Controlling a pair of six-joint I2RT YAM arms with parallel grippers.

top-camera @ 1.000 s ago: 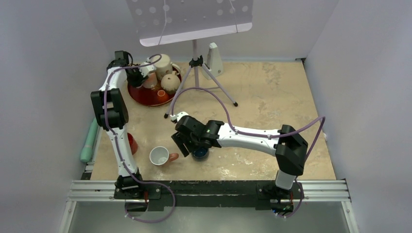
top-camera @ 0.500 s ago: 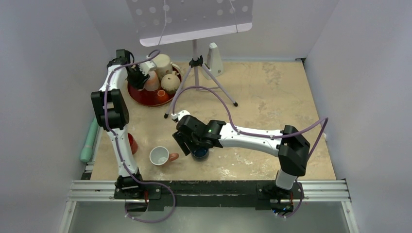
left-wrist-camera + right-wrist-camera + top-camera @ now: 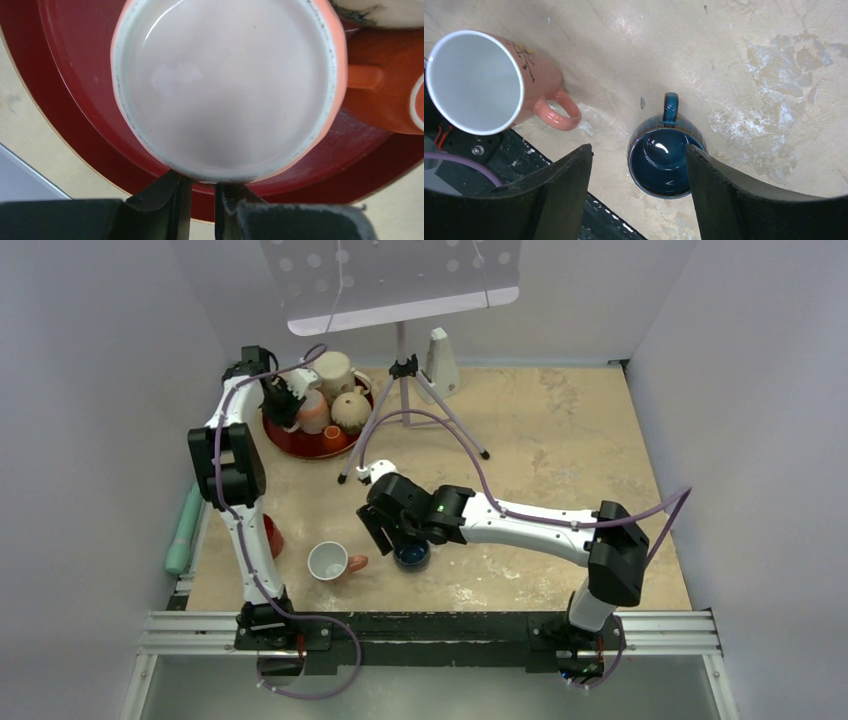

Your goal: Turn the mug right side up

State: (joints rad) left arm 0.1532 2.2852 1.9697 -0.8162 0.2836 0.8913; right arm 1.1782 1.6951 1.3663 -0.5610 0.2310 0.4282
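My left gripper (image 3: pixel 288 400) is over the red tray (image 3: pixel 290 442) at the back left. It is shut on the handle of an orange mug (image 3: pixel 312 415) with a white base. In the left wrist view the mug's (image 3: pixel 227 85) base faces the camera, and the fingertips (image 3: pixel 182 192) pinch its handle above the tray (image 3: pixel 75 80). My right gripper (image 3: pixel 398 540) is open near the table's front. In the right wrist view it (image 3: pixel 639 185) straddles an upright dark blue mug (image 3: pixel 666 160) without touching it.
A pink mug (image 3: pixel 489 82) stands left of the blue one, handle toward it. The tray holds a cream mug (image 3: pixel 335 370), a speckled mug (image 3: pixel 351 410) and a small orange mug (image 3: pixel 395 85). A tripod stand (image 3: pixel 403 370) stands beside the tray. A teal object (image 3: pixel 183 530) lies off the left edge.
The left gripper has closed on the handle of the orange mug in the tray. The right arm has drawn back a little from the blue mug, its elbow swinging right.
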